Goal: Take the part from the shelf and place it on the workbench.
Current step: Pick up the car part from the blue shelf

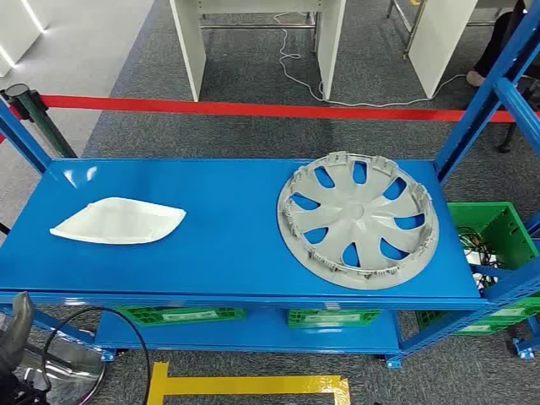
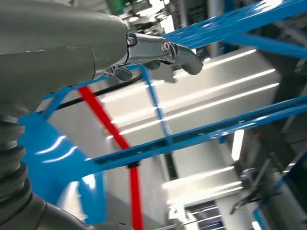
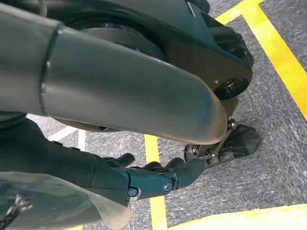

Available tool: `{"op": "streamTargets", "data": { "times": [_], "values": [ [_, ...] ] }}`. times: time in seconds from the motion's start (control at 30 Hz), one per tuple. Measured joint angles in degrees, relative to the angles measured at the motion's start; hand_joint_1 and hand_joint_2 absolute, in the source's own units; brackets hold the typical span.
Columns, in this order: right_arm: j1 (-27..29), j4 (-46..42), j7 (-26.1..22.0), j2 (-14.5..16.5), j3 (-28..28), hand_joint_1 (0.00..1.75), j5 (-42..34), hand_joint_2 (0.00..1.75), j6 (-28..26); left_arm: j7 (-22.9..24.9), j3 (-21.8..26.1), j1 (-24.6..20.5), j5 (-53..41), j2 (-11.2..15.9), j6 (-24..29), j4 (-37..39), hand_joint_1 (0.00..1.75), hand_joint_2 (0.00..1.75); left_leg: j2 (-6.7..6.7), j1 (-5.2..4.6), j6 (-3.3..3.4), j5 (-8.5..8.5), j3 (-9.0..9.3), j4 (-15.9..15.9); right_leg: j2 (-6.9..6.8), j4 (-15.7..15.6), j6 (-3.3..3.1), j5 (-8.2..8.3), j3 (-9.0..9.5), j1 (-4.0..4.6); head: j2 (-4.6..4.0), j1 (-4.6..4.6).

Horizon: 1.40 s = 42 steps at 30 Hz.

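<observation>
Grey carpet floor (image 1: 255, 76) lies behind the blue shelf (image 1: 229, 253) — a red tape line (image 1: 255, 109) crosses it, white table legs (image 1: 191, 42) beyond. Green crates (image 1: 181, 315) sit beneath the shelf; yellow floor tape (image 1: 248, 386) lies before it.

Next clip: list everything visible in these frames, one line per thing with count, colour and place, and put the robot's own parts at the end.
Round plastic wheel cover with spokes: one, grey, lying flat on the right part of the shelf top.
Flat leaf-shaped plastic part: one, white, lying flat on the left part of the shelf top.
Metal shelf rack: one, blue, across the middle of the head view.
Plastic crates: several, green, under and to the right of the shelf.
Barrier tape: one, red, stretched behind the shelf.
Floor marking: one, yellow, in front of the shelf.
Left robot hand: one, grey, fingers extended, holding nothing.
Right robot hand: one, dark, hanging above the floor, holding nothing.
</observation>
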Motion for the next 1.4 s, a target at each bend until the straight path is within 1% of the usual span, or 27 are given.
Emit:
{"op": "streamTargets", "data": {
  "times": [0.13,0.2,0.27,0.33,0.4,0.47,0.53,0.57,0.63,0.77,0.9,1.03,1.27,1.4],
  "values": [
    [-0.1,0.1,0.3,0.0,0.0,0.00,0.6,0.00,0.2,0.5,-2.2,-0.3,-0.6,1.1,0.3,-0.7,0.00,1.75,0.00,0.00,0.00,0.00,0.07,0.0,-0.01,0.0,0.00,0.00,-0.02,0.00,0.00,0.00],
    [-0.3,0.1,0.6,0.0,0.0,0.00,1.5,0.00,0.2,2.1,-4.1,-1.3,-1.4,2.1,-0.4,-0.7,0.00,1.75,-0.01,0.00,0.00,0.01,0.13,0.0,-0.01,0.0,0.01,0.01,-0.02,0.00,0.00,0.00],
    [-0.5,0.2,0.8,0.0,0.2,0.00,3.0,0.00,0.2,4.5,-6.3,-3.2,-2.0,3.3,-2.3,-0.4,0.00,1.75,-0.01,0.00,0.01,0.03,0.14,0.0,-0.01,0.0,0.04,0.04,-0.01,0.00,0.00,-0.01],
    [-0.7,0.2,0.6,0.0,0.8,0.00,5.6,0.00,-0.5,7.5,-8.6,-5.8,-3.2,4.8,-5.3,0.7,0.00,1.75,-0.01,-0.01,0.02,0.07,0.14,0.0,-0.02,0.0,0.10,0.10,-0.01,0.00,0.00,0.00],
    [-0.8,0.2,-0.8,0.0,2.4,0.00,8.9,0.00,-1.8,10.8,-11.1,-8.8,-4.0,6.3,-9.6,2.6,0.00,1.75,-0.01,-0.01,0.03,0.11,0.14,0.0,-0.01,0.0,0.12,0.14,0.00,-0.01,0.00,0.01],
    [-1.0,0.2,-2.5,0.0,4.1,0.00,11.5,0.00,-2.8,14.3,-13.4,-11.7,-1.9,7.6,-15.8,5.0,0.00,1.75,0.00,-0.01,0.03,0.13,0.15,0.0,0.03,0.0,0.13,0.18,0.00,-0.01,0.00,0.00],
    [-1.2,0.2,-3.1,0.0,5.6,0.00,13.7,0.00,-3.4,16.8,-15.4,-14.7,0.1,8.5,-21.5,7.9,0.00,1.75,0.00,-0.02,0.03,0.16,0.15,0.0,0.04,0.0,0.13,0.20,-0.01,-0.01,0.00,0.01],
    [-1.3,0.2,-3.2,0.0,6.5,0.00,15.0,0.00,-3.8,17.5,-16.4,-16.2,-0.1,8.8,-23.2,9.6,0.00,1.75,0.00,-0.02,0.03,0.17,0.14,0.0,0.04,0.0,0.13,0.21,-0.01,-0.01,0.00,0.00],
    [-1.5,0.3,-3.2,0.0,8.4,0.00,17.1,0.00,-4.4,18.3,-18.5,-19.4,-2.0,9.3,-24.8,12.9,0.00,1.75,0.00,-0.03,0.03,0.19,0.14,0.0,0.04,0.0,0.14,0.24,0.00,-0.01,0.00,0.00],
    [-1.8,0.3,-2.5,0.0,10.9,0.00,18.6,0.00,-4.9,19.7,-21.9,-24.9,-5.6,10.0,-26.3,18.0,0.00,1.75,0.00,-0.03,0.03,0.19,0.12,0.0,0.08,0.0,0.15,0.26,0.00,-0.02,0.00,0.01],
    [-1.9,0.4,-2.0,0.0,12.1,0.00,19.1,0.00,-5.0,20.3,-23.7,-28.2,-6.6,10.3,-26.6,20.8,0.00,1.75,0.01,-0.04,0.04,0.18,0.11,0.0,0.11,-0.1,0.15,0.26,-0.01,-0.02,0.00,0.00],
    [-1.9,0.5,-1.9,0.0,12.8,0.00,19.2,0.00,-5.0,20.4,-24.5,-29.4,-6.7,10.4,-26.6,22.5,0.00,1.75,0.01,-0.03,0.05,0.17,0.09,0.0,0.11,-0.1,0.15,0.26,-0.02,-0.02,0.00,0.00],
    [-2.0,0.6,-1.9,0.0,13.3,0.00,19.2,0.00,-5.0,20.4,-25.1,-30.4,-6.8,10.7,-26.6,23.9,0.00,1.75,0.01,-0.03,0.05,0.17,0.09,0.0,0.11,-0.1,0.15,0.26,-0.01,-0.02,0.00,0.01],
    [-2.0,0.6,-1.0,0.0,13.4,0.00,19.8,0.00,-4.7,21.1,-25.4,-31.4,-8.7,10.8,-26.8,24.8,0.00,1.75,0.01,-0.04,0.06,0.18,0.09,0.0,0.10,-0.1,0.16,0.26,-0.01,-0.02,0.00,0.01]
  ]
}}
